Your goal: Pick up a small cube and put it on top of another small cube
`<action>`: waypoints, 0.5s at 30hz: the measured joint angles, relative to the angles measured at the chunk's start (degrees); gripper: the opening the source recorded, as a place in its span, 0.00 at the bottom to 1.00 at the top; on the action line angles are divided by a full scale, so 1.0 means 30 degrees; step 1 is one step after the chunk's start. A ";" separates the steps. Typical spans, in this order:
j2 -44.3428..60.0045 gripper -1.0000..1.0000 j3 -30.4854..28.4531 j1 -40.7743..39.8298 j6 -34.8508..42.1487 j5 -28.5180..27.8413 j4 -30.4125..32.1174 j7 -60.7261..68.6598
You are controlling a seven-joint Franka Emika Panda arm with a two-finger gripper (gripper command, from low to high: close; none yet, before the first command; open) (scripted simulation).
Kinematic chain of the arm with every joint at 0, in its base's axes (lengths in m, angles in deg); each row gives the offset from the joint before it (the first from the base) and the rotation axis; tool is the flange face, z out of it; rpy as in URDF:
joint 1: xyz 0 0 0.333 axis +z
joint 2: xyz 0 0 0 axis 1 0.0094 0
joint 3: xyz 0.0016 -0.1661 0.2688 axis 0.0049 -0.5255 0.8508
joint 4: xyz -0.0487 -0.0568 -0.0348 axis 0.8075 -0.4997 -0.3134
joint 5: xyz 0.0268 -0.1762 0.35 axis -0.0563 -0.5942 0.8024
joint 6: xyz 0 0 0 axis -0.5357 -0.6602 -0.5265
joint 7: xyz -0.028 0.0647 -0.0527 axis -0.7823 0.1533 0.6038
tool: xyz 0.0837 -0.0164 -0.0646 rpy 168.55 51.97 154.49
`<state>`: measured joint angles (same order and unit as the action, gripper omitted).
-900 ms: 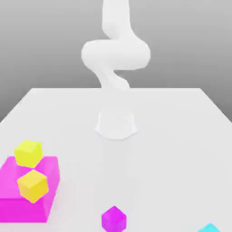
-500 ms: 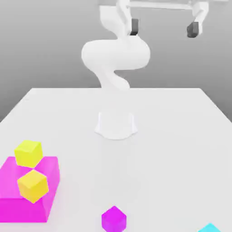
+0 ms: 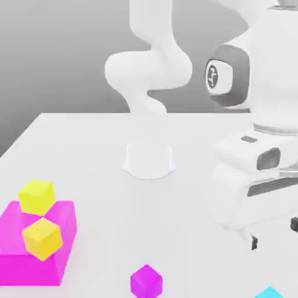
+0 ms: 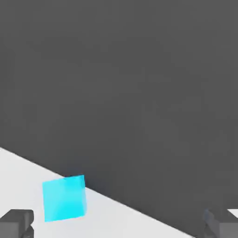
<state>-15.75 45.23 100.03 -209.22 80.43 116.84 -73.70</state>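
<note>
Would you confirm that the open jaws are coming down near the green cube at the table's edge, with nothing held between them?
Only the colour is wrong: the cube near the table's edge is cyan, not green, as the hand view shows. The rest stands: the gripper's jaws are open with nothing between them.

The white arm [image 3: 148,70] rises from its round base [image 3: 149,160] at the middle of the bench, loops overhead and comes down at the exterior view's right. The gripper [image 4: 119,223] hangs low there, jaws spread wide apart with nothing between them.
</note>
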 joint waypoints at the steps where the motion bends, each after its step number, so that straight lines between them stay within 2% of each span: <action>1: 0.0698 0.50 0.0050 0.0158 -0.0147 -0.0118 -0.0102 0.0018; 8: 0.5564 0.50 -0.0224 0.1175 -0.2270 -0.1049 -0.1004 -0.0228; 9: 0.6127 0.00 -0.0345 0.1274 -0.2686 -0.1175 -0.1136 -0.0313; 15: 0.6407 0.00 -0.0408 0.1331 -0.2893 -0.1212 -0.1204 -0.0335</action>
<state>3.47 44.01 104.02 -217.90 76.80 113.23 -74.71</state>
